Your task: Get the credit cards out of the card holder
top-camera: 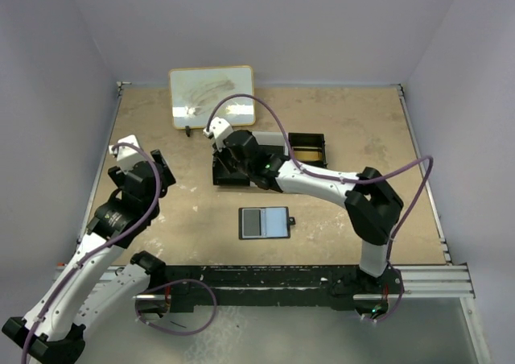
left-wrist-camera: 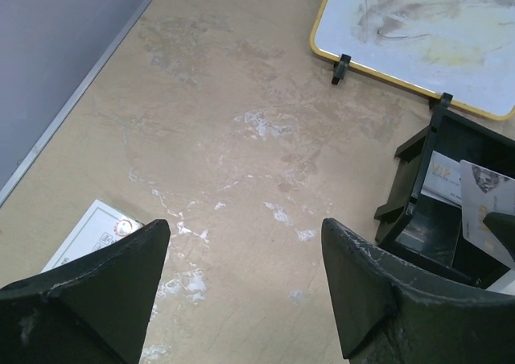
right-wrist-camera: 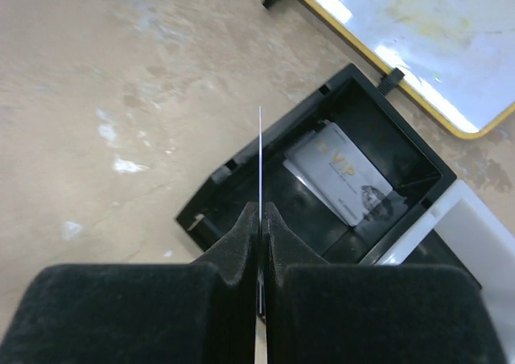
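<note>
The left gripper hangs over bare table at 9 o'clock of the workspace, its jaws wide apart and holding nothing. A white printed slip lies just beyond its left finger. It has no part in this step and is best kept where it is, out of the other arm's way.

At 12 o'clock a yellow-framed whiteboard lies flat. Just nearer than it sits the black tray, with a white VIP card lying flat in its black compartment.

The right gripper is over that tray, its pads pressed together on a credit card seen edge-on as a thin line. From the left wrist view the card hangs above the tray's walls.

The step looks like dropping this card into the tray. To do it well:
- bring the card down until its lower edge is well below the rim;
- keep it off the divider towards the white compartment at 3 o'clock;
- part the jaws only slightly, so the card slides onto the VIP card and does not tip over the wall;
- then lift straight up.

The card holder lies spread open at 6 o'clock of the tray, well apart from both grippers. I cannot tell whether any card remains in it.
</note>
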